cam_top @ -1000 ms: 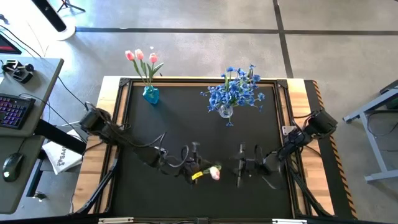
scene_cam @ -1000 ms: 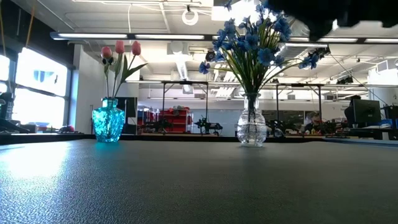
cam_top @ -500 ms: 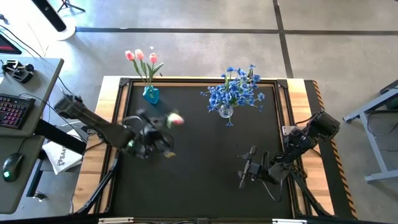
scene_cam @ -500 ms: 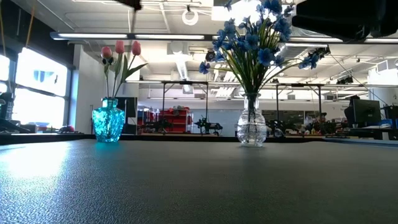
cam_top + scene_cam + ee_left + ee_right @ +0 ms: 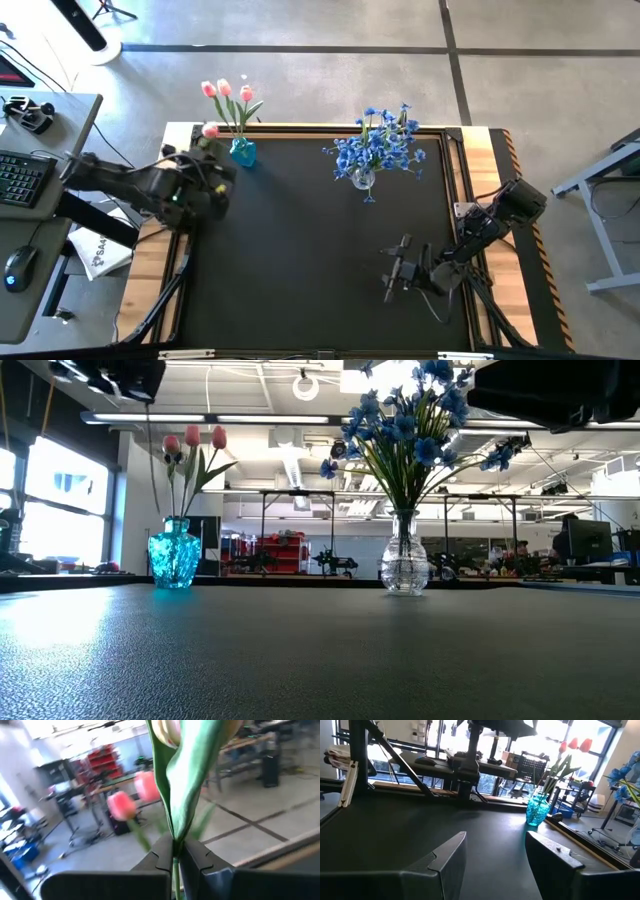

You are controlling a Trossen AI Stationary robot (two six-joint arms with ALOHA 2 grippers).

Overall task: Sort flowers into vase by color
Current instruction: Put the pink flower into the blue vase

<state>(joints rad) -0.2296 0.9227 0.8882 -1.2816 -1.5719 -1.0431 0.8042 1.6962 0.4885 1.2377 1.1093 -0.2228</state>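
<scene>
My left gripper (image 5: 209, 150) is raised at the table's far left corner, just left of the teal vase (image 5: 242, 152), and is shut on a pink tulip whose bloom (image 5: 210, 131) stands above it. Three more pink tulips (image 5: 192, 438) stand with their stems in that vase (image 5: 174, 555). The bunches of blue blossoms (image 5: 375, 145) stand in the clear glass vase (image 5: 404, 565) at the far middle. My right gripper (image 5: 395, 272) waits open, low over the mat near the right side. My left gripper pinches the tulip's stem (image 5: 175, 870) between its two fingertips (image 5: 162, 856), just under the green leaf (image 5: 185, 785). The fingers lie roughly level and across the stem. The tulip is upright and lifted clear, bloom above, and its thin stem (image 5: 150, 470) hangs below the gripper.
The black mat (image 5: 300, 240) lies inside a raised black frame (image 5: 320, 127). A desk with a keyboard (image 5: 22, 175) and mouse stands left of the table. The two vases stand along the far edge, well apart.
My left gripper has carried the tulip from the near middle of the table up and across to the far left corner, beside the teal vase. The tulip, first lying sideways near the mat, now stands upright in the hold. My right gripper has drawn back slightly toward the right.
</scene>
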